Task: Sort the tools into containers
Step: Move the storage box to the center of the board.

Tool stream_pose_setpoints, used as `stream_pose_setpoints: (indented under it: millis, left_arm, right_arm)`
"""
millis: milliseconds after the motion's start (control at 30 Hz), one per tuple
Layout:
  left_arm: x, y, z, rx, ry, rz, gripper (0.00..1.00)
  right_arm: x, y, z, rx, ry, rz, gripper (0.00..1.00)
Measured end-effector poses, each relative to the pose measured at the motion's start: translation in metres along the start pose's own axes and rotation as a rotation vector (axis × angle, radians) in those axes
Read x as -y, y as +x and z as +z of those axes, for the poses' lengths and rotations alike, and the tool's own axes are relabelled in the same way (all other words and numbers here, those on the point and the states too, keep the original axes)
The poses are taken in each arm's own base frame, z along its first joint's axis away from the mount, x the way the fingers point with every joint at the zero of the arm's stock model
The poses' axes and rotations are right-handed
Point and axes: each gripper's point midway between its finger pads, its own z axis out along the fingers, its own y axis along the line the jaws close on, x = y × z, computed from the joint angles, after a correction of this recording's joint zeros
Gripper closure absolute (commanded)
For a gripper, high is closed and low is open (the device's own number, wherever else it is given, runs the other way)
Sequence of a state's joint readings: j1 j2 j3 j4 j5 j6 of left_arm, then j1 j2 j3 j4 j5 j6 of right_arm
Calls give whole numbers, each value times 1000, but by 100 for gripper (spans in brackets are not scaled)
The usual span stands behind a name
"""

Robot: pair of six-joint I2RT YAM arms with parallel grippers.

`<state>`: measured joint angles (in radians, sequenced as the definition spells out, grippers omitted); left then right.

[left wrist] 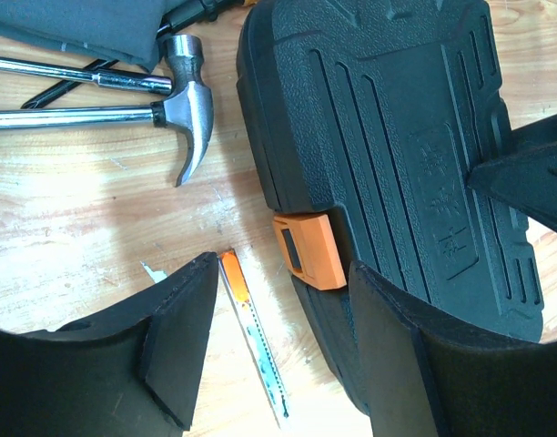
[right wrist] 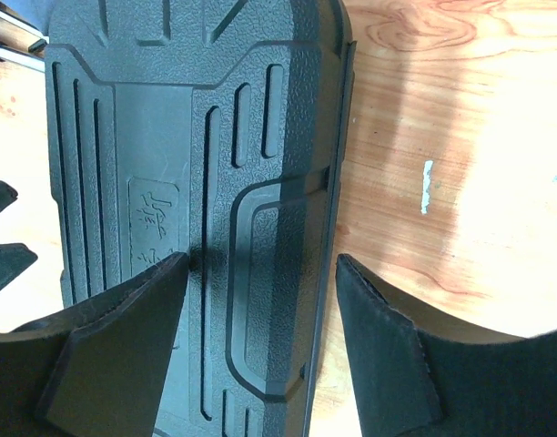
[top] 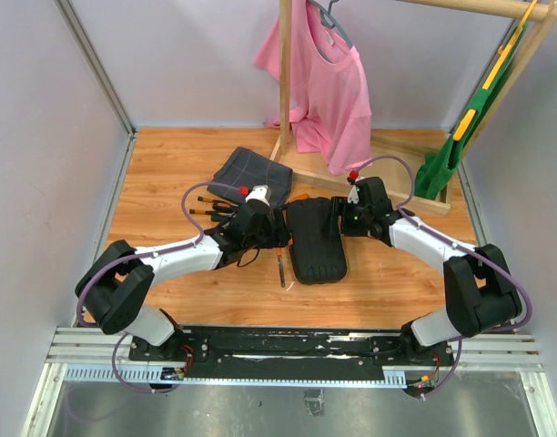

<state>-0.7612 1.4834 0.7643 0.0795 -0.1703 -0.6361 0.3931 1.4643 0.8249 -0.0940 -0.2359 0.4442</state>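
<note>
Access is the reason for this posture. The tool case lies shut and flat in the middle of the table, between our two arms, so nothing can go into it yet.

We have our left gripper low at the case's left edge, jaws parted and empty. One finger is over bare wood and the other over the textured shell, with the orange clasp between them. We judge that this placement suits working the clasp, since it appears to be what keeps the lid down.

Our right gripper stands at the opposite long edge, likewise spread and gripping nothing. One finger hangs above the shell and the other above the table, with the case's rim running between them. From there it could steady the case while the clasp is worked. Whether either finger touches the plastic we cannot tell.

The tools wait outside the case. The hammer lies on the wood left of it, head toward the shell, near the grey cloth. The screwdrivers lie beside that cloth too. A slim orange-and-steel tool rests just beside the clasp, close enough that we should mind it when the left jaws close.
</note>
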Motion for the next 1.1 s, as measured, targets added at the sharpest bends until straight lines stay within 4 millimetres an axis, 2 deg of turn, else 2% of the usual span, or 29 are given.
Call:
stream_pose_setpoints:
  millis: [133, 300, 367, 667, 1100]
  left_arm:
    - [1, 1, 0, -3, 4, 0, 37]
    - [0, 4, 2, -16, 3, 1, 37]
    - [-1, 7, 3, -23, 2, 2, 36]
    - [-2, 9, 4, -31, 1, 3, 37]
    - [-5, 15, 10, -51, -14, -3, 37]
  right_arm:
    - [-1, 0, 1, 3, -8, 0, 35]
    - [-3, 2, 2, 2, -28, -2, 26]
    - [-5, 6, 2, -10, -44, -6, 26]
    - [-8, 6, 3, -14, -67, -9, 47]
    - [-8, 4, 4, 2, -74, -8, 46]
